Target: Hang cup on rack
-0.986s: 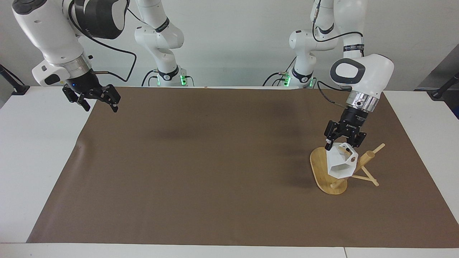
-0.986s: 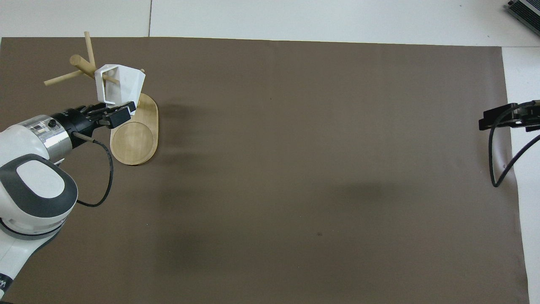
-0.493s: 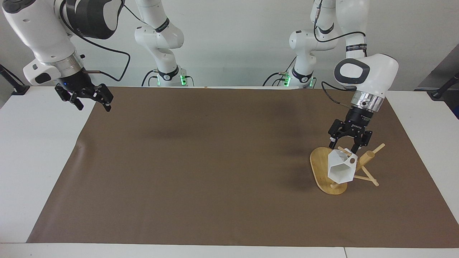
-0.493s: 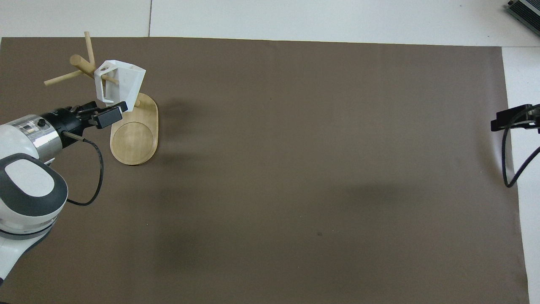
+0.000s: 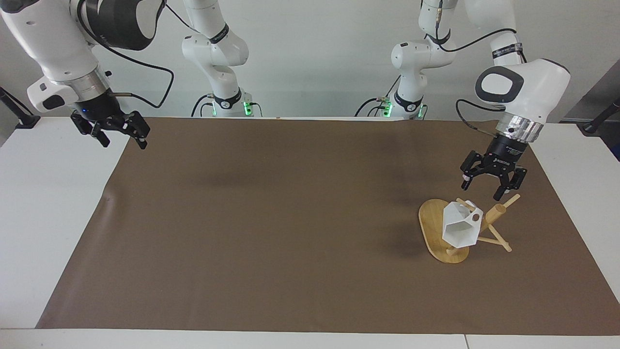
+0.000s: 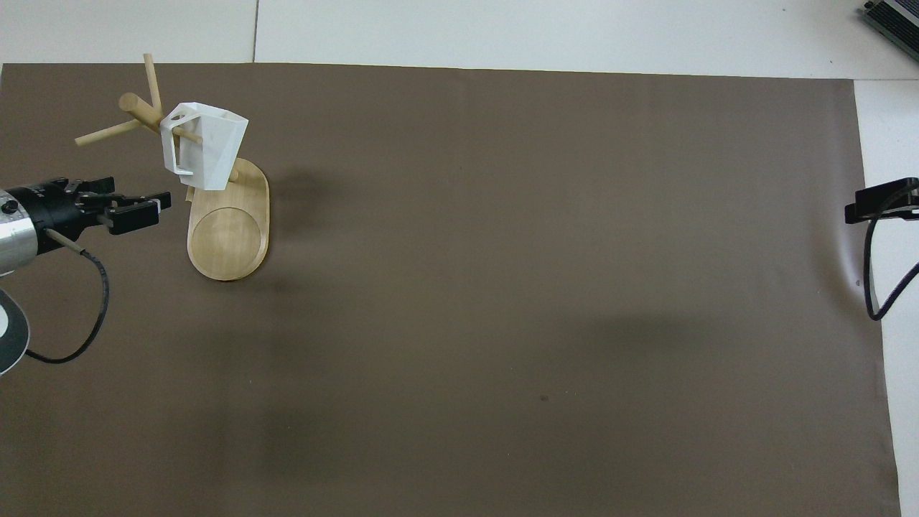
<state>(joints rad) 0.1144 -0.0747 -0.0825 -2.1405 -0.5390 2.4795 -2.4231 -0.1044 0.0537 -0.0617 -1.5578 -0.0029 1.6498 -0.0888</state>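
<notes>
The white faceted cup (image 5: 457, 230) hangs by its handle on a peg of the bamboo rack (image 5: 431, 223), mouth tilted toward the table. It also shows in the overhead view (image 6: 208, 147), on the rack (image 6: 230, 237) near the left arm's end. My left gripper (image 5: 481, 191) is open and empty, raised above the rack's pegs and clear of the cup; in the overhead view it (image 6: 159, 205) sits beside the rack's base. My right gripper (image 5: 124, 144) is open and empty, waiting in the air over the mat's edge at the right arm's end (image 6: 883, 201).
A brown mat (image 5: 290, 218) covers most of the white table (image 5: 48, 218). The rack's loose pegs (image 6: 108, 133) stick out past the post toward the left arm's end.
My left gripper has let go of the cup, opened and drawn back up and away from the rack. The cup settled onto the peg. My right gripper drifted slightly toward the table's end.
</notes>
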